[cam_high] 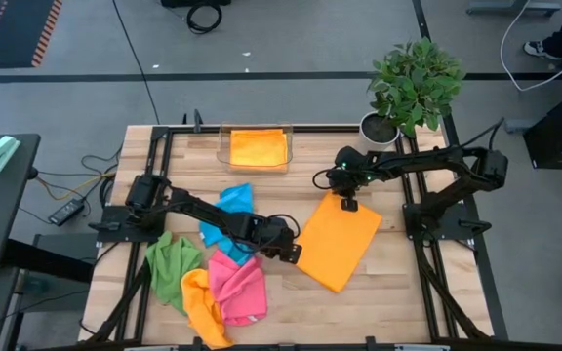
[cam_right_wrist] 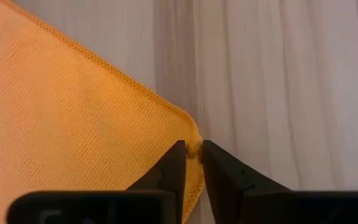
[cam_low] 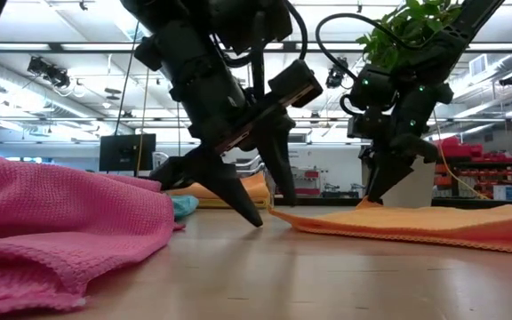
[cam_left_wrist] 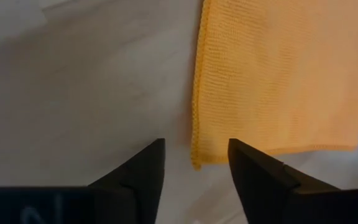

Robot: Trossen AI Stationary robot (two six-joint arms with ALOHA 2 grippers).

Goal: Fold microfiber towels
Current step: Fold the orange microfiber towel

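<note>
pile of towels (cam_high: 208, 283): at about 7 o'clock on the table (cam_high: 379, 292), nearest the front edge; a green towel (cam_high: 172, 265), a pink towel (cam_high: 237, 285) and an orange towel (cam_high: 201, 302) lie crumpled together, touching one another.
blue towel (cam_high: 230, 210): just behind the pile, near 9 o'clock, partly under the left arm.
left gripper (cam_high: 289, 252): low over the wood near the table's centre, at the spread towel's 9 o'clock corner; its fingers (cam_left_wrist: 145, 171) stand spread with that corner lying between the tips, not yet clamped.
spread orange towel (cam_high: 341, 239): lies flat on the wood just to the 3 o'clock side of centre, turned so its corners point like a diamond, well apart from the pile.
right gripper (cam_high: 347, 202): at the spread towel's 12 o'clock corner; in the right wrist view its fingertips (cam_right_wrist: 178, 163) are pressed nearly together, pinching the hem of that corner.
clear tray (cam_high: 224, 148): at 12 o'clock along the far edge, holding a folded orange towel (cam_high: 259, 148).
potted plant (cam_high: 413, 83): at about 1 o'clock, at the far corner beyond the right arm.
</note>
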